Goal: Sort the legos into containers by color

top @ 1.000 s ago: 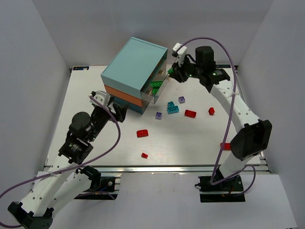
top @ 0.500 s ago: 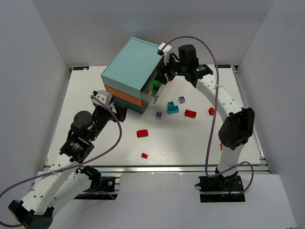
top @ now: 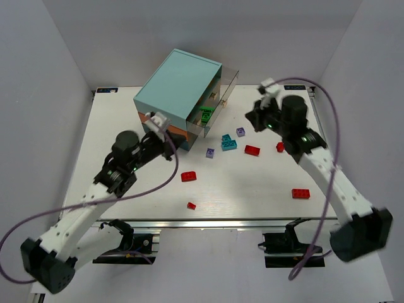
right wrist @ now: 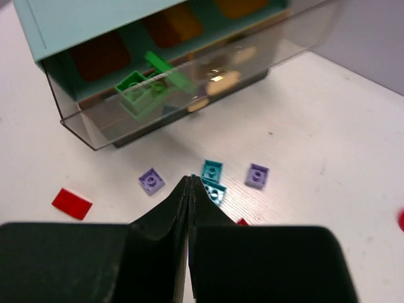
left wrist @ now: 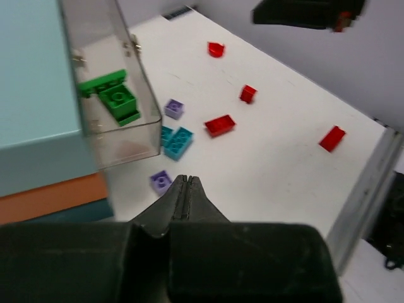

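Note:
The chest of containers (top: pixel 177 88) stands at the back left, with its top clear drawer (top: pixel 222 95) pulled out. Green legos (top: pixel 206 115) lie in that drawer (right wrist: pixel 189 110), also seen as green legos (left wrist: pixel 113 98) in the left wrist view. On the table lie teal legos (top: pixel 228 142), two lavender legos (top: pixel 240 132) (top: pixel 210 153) and several red legos (top: pixel 252 150). My left gripper (top: pixel 170 151) (left wrist: pixel 187 180) is shut and empty, just in front of the chest. My right gripper (top: pixel 251 122) (right wrist: pixel 190 180) is shut and empty, right of the drawer above the teal legos (right wrist: pixel 213 180).
Red bricks are scattered toward the front: one (top: pixel 188 176) mid-table, a small one (top: pixel 191 205) near the front edge, one (top: pixel 300 193) at the right. Grey walls enclose the table on three sides. Orange and blue chest layers (left wrist: pixel 50 199) sit under the drawer.
My right gripper pulled back from the open drawer to the right and shut. My left arm swung forward and right along the chest front, and its jaws shut.

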Robot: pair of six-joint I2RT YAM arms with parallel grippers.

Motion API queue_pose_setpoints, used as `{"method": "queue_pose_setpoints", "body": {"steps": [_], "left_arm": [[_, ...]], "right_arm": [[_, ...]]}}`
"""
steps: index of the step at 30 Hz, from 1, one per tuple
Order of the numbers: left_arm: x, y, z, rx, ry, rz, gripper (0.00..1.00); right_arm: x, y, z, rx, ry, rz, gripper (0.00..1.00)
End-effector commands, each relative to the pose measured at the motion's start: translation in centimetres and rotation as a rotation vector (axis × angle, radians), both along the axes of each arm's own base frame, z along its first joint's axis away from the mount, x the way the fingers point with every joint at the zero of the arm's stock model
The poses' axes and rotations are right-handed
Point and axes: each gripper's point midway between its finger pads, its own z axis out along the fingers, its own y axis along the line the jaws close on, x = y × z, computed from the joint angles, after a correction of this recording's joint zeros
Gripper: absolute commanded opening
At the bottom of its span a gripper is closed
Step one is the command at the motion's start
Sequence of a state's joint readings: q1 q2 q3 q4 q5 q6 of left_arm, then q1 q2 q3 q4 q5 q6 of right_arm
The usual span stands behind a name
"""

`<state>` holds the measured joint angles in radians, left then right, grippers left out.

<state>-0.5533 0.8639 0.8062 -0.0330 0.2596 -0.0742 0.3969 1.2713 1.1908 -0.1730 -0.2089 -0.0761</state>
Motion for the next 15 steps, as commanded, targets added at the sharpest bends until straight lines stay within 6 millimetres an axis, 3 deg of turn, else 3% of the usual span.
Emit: {"method": "queue_pose_setpoints", "body": {"steps": [1, 2, 3, 5, 6, 7, 8, 9, 10, 11, 12, 13, 15], "left_arm": [[-0.5, -4.4, 0.9, -0.042, 0.117, -0.201, 0.00], [0.3, -5.7, -0.6, -0.021, 0.176, -0.214, 0.00], [0.8, -6.5, 0.7, -0.029, 0.182, -0.210, 0.00], [1.5, -8.3, 0.8, -0.004, 0.206, -0.186, 0.00], [2.3, -9.3, -1.4, 0.050, 0.272, -0.166, 0.00], [3.1, -10.2, 0.9, 0.040, 0.243, -0.148, 0.00], [3.1, -11.4, 0.8, 0.068, 0.254, -0.144, 0.00], [4.6, -12.0, -2.2, 0.155, 0.317, -0.069, 0.00], [5.6, -12.8, -0.1, 0.148, 0.288, -0.037, 0.00], [6.2, -13.4, -0.6, 0.180, 0.294, -0.009, 0.00], [7.3, -13.9, -3.6, 0.278, 0.332, 0.072, 0.00], [8.2, -14.7, -1.8, 0.272, 0.301, 0.110, 0.00], [8.8, -15.3, -3.4, 0.369, 0.308, 0.174, 0.01]], "right_arm": [[-2.5, -3.3, 1.1, 0.164, -0.062, -0.108, 0.00], [-2.4, -4.7, 1.6, 0.180, -0.093, -0.142, 0.00], [-3.4, -5.4, 2.1, 0.188, -0.114, -0.149, 0.00], [-3.9, -6.7, 0.2, 0.184, -0.089, -0.178, 0.00], [-4.1, -7.4, 0.4, 0.192, -0.111, -0.187, 0.00], [-4.3, -7.9, -1.3, 0.189, -0.081, -0.193, 0.00], [-4.4, -8.1, -1.9, 0.204, -0.070, -0.200, 0.00], [-4.2, -8.8, -1.2, 0.224, -0.108, -0.212, 0.00], [-4.1, -9.7, -1.8, 0.229, -0.107, -0.234, 0.00], [-4.1, -10.2, -1.9, 0.221, -0.109, -0.249, 0.00], [-3.8, -10.9, -2.0, 0.214, -0.096, -0.281, 0.00], [-3.9, -11.2, -2.3, 0.213, -0.076, -0.293, 0.00], [-4.0, -11.8, -2.2, 0.217, -0.082, -0.316, 0.00]]}}
